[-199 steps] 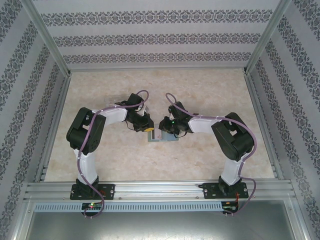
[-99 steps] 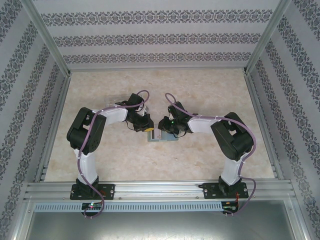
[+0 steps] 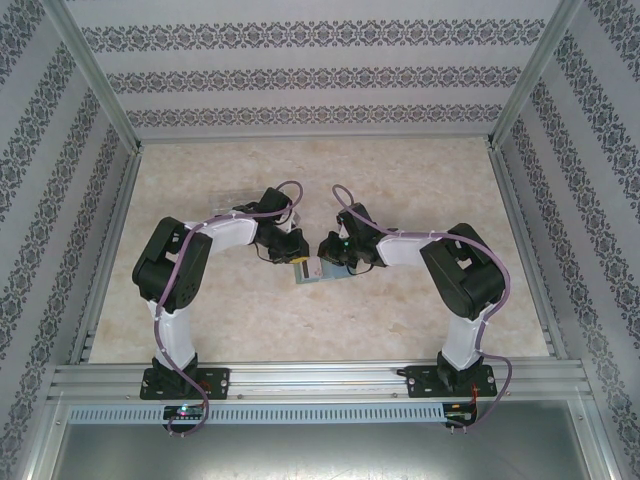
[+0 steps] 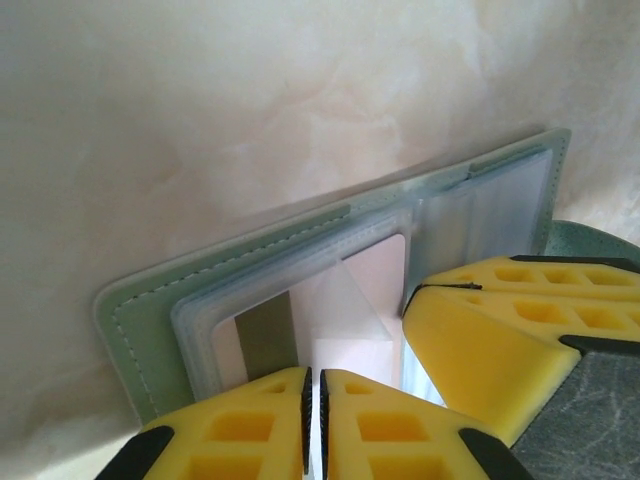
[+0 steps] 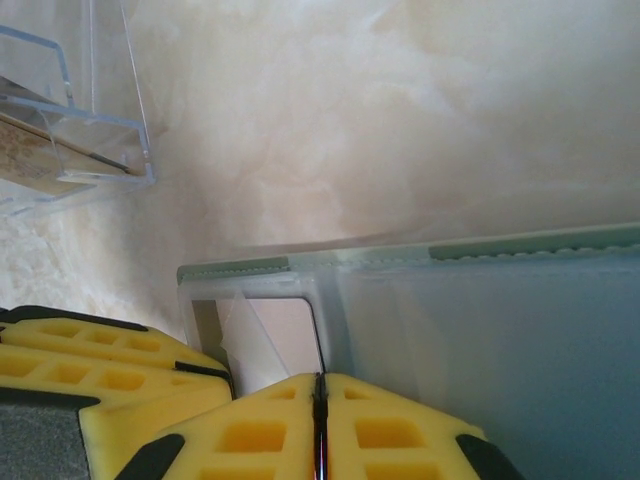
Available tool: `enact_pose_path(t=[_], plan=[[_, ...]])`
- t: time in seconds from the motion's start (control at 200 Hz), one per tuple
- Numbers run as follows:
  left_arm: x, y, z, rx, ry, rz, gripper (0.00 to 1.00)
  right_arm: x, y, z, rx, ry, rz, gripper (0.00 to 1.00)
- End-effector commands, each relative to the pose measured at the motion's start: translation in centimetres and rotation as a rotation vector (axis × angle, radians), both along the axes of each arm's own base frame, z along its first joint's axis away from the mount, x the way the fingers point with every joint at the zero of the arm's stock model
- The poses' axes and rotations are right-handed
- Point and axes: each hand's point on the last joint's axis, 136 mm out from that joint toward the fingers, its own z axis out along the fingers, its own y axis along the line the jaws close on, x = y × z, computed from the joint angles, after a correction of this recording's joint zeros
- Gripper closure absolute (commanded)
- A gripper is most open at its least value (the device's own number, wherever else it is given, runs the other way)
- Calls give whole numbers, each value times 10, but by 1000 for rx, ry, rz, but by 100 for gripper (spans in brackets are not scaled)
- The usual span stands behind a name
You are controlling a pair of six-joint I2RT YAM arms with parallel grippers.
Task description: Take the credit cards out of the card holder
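Left hand (image 4: 312, 390) clamps the card holder (image 4: 135, 325) shut-tight. Brace it there while the right hand (image 5: 320, 392), pinched narrow at the whitish card (image 5: 272, 342), draws straight out — card or sleeve, I cannot tell.

This looks like a robotics lab test cell: an aluminium frame (image 3: 534, 70) closes in a marble-patterned tabletop (image 3: 400, 175), striped ornamental wallpaper (image 3: 320, 60) covers the walls, and a left arm (image 3: 175, 270) and a right arm (image 3: 465, 275) are bolted to a metal rail (image 3: 320, 378).
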Motion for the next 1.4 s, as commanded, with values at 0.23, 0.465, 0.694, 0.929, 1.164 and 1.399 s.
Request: enact_pose_path(t=[0.23, 0.465, 0.694, 0.929, 1.164, 1.399], plan=[[-10, 17, 15, 83, -55, 19, 84, -2, -14, 5, -40, -42, -16, 96], [-20, 11, 1, 82, -16, 19, 84, -6, -12, 1, -31, -26, 3, 92], [-20, 8, -11, 106, 11, 12, 84, -9, -8, 0, -20, -12, 23, 76], [-19, 4, -15, 103, 27, 5, 87, -13, -7, -8, -12, 14, 42, 76], [-23, 10, -23, 144, 56, 0, 90, -11, -4, 0, 31, -2, 55, 81], [-26, 17, -25, 181, 61, -5, 92, -7, -8, 12, 62, -35, 45, 82]])
